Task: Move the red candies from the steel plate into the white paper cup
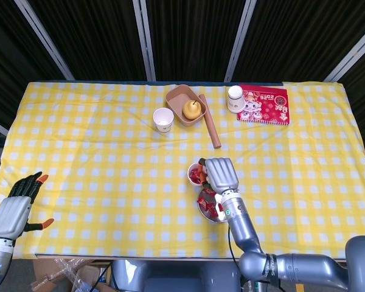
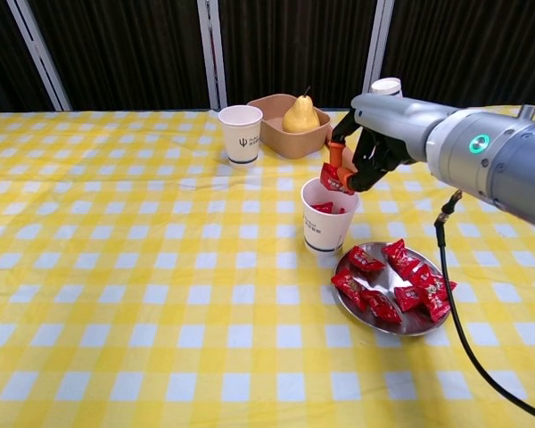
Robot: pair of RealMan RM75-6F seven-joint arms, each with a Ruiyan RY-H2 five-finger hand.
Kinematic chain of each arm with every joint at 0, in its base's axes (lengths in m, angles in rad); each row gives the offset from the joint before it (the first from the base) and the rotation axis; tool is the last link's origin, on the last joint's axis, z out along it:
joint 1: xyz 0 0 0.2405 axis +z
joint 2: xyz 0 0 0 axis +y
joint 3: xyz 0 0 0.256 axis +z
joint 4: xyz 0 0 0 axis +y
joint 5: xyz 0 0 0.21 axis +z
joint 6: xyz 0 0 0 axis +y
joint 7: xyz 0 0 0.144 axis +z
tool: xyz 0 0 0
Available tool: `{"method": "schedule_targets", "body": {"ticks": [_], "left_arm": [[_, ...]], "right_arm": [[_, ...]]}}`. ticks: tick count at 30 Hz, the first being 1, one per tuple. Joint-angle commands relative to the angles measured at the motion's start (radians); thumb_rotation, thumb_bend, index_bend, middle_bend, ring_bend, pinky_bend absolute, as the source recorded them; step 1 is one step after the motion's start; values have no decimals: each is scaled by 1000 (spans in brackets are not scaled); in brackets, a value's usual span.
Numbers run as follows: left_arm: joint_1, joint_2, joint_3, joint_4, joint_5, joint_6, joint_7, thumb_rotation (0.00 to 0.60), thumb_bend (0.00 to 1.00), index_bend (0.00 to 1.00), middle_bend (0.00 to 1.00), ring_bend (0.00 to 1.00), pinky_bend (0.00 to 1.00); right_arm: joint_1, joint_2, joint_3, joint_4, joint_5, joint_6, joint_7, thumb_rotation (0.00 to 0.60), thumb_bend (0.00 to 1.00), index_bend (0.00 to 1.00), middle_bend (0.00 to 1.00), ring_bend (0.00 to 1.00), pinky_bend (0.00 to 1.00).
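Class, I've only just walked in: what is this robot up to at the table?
The robot is shifting red candies off the steel plate into the white paper cup beside it. Its right hand pinches one red candy just above the cup's mouth, not yet released. Some candies already lie in the cup, and several remain on the plate. The left hand rests idle at the near left table edge, fingers apart, holding nothing.

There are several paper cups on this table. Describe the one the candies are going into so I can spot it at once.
On the yellow checked tablecloth, find the steel plate of red candies near the front right. The target white paper cup stands upright just left of the plate, under the right robot hand. Unlike the upright cup by the pear tray and the upside-down cup further back, it already holds red candies.
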Motion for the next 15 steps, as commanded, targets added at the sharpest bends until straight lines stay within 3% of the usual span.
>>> {"method": "schedule_targets", "body": {"ticks": [1,11,15], "left_arm": [[-1,0,0,-1,-2,-3,-4,600,0,0,0,0,0],[-3,3,-1,-6,-10,-9,-6,600,0,0,0,0,0],[-2,4,0,-6,-8,-6,-7,600,0,0,0,0,0]], "right_arm": [[12,-18,-11,44,8,-18,26,600,579,530,872,968,1000],[22,-41,-24,87,-33,2,68,600,532,389,872,967,1000],[-2,-7,-42,39,-56,36,77,600,517,370,872,968,1000]]}}
